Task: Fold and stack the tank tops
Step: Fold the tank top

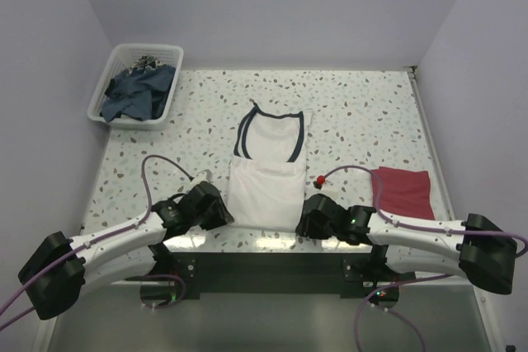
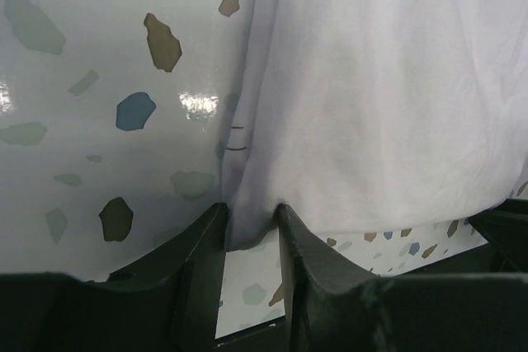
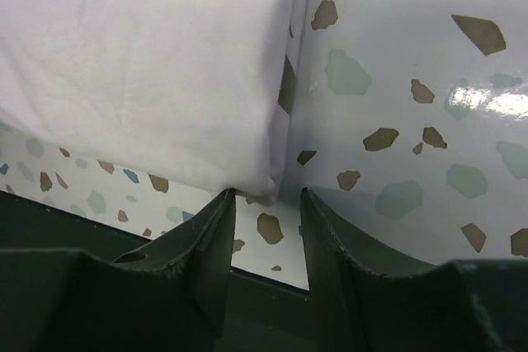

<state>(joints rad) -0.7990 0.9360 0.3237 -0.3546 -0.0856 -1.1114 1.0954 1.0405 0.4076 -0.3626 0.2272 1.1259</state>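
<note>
The white tank top [image 1: 266,191] with navy trim lies flat at the table's near middle, its lower half folded up over itself. My left gripper [image 1: 221,213] sits at its near left corner. In the left wrist view the white tank top [image 2: 388,80] has that corner between the closing fingertips of the left gripper [image 2: 252,213], not yet pinched. My right gripper [image 1: 308,218] is at the near right corner. In the right wrist view the right gripper [image 3: 268,195] stands open, and the corner of the white tank top [image 3: 148,63] touches only its left finger [image 3: 216,220]. The dark red tank top [image 1: 404,191] lies folded to the right.
A white basket [image 1: 97,98] holding dark blue clothes stands at the back left of the speckled table [image 1: 363,113]. The table's near edge runs just below both grippers. Grey walls close in the left, back and right sides.
</note>
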